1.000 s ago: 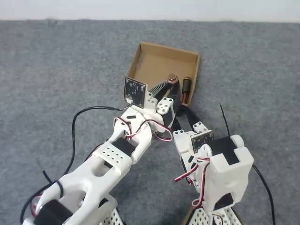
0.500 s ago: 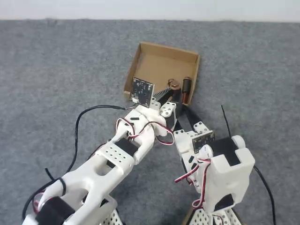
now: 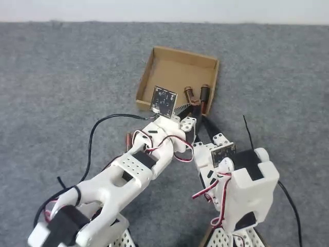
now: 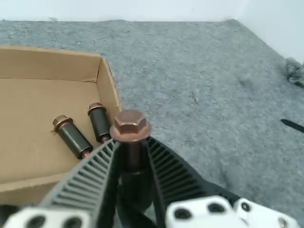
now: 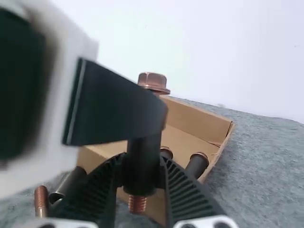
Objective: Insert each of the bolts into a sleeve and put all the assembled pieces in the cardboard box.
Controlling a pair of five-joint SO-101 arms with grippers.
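Observation:
My left gripper (image 4: pixel 130 142) is shut on a copper hex-head bolt (image 4: pixel 130 126) just below its head. The bolt's shank runs down through a black sleeve (image 5: pixel 141 164), and its threaded tip shows under the sleeve. My right gripper (image 5: pixel 141 166) is shut on that sleeve. In the high view both grippers meet just in front of the cardboard box (image 3: pixel 154 67), near its front right corner. Two assembled pieces (image 3: pixel 188 94) (image 3: pixel 204 94) lie side by side in the box by its right wall.
A loose copper bolt (image 5: pixel 42 199) and a dark sleeve (image 5: pixel 71 183) lie on the grey carpet beside the left arm. The left arm's black cable (image 3: pixel 97 131) loops over the carpet at the left. Open carpet lies all around the box.
The left arm has moved down toward the right gripper, uncovering the second piece in the box. The right arm has kept still.

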